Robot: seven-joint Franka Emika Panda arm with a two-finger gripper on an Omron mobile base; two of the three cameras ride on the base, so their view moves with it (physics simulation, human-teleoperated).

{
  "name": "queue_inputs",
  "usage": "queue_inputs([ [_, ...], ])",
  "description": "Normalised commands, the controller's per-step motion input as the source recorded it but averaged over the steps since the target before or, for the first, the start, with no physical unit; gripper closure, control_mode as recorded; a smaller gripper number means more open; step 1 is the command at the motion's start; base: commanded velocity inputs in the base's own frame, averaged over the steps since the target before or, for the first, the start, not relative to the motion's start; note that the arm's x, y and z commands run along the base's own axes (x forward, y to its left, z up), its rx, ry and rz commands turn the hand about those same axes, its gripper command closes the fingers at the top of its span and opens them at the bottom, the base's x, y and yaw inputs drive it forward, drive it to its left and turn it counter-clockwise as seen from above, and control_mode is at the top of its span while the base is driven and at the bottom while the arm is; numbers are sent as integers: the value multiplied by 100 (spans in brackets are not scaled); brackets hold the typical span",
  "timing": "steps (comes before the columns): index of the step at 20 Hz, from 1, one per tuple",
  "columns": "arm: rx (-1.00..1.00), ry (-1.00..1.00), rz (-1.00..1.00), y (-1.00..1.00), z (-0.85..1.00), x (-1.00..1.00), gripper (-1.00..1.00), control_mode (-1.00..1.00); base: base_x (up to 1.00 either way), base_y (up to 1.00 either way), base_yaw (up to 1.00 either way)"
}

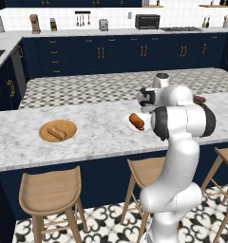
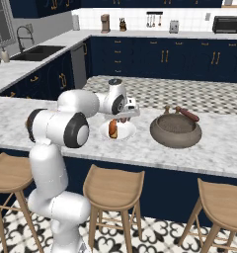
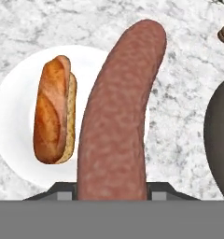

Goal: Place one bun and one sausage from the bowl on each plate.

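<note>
My gripper (image 3: pixel 112 192) is shut on a long reddish-brown sausage (image 3: pixel 116 112) and hangs just above the glossy white plate (image 3: pixel 11 140). On that plate lies a golden-brown bun (image 3: pixel 53 109), left of the sausage. In the right base view the gripper (image 2: pixel 124 117) hovers over the white plate (image 2: pixel 128 133) and its bun (image 2: pixel 112 128). The dark speckled bowl (image 2: pixel 176 130) stands right of that plate, and its edge (image 3: pixel 220 140) also shows in the hand view. The wooden plate (image 1: pixel 44 135) sits far left on the counter with a tan bun (image 1: pixel 56 132) on it.
Another sausage (image 2: pixel 188 114) lies at the bowl's far rim, with a small brown piece (image 2: pixel 166 108) beside it. Wooden stools (image 1: pixel 49 192) stand under the marble counter's front edge (image 1: pixel 63 161). My own arm (image 1: pixel 182 121) hides the bowl in the left base view.
</note>
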Motion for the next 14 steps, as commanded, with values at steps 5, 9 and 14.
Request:
queue_inputs([
  [5, 10, 4, 9, 3, -36, 19, 100, -100, 0, 0, 0],
  [9, 9, 6, 8, 2, -52, 21, 100, -100, 0, 0, 0],
  [14, 1, 9, 4, 1, -38, 19, 100, -100, 0, 0, 0],
])
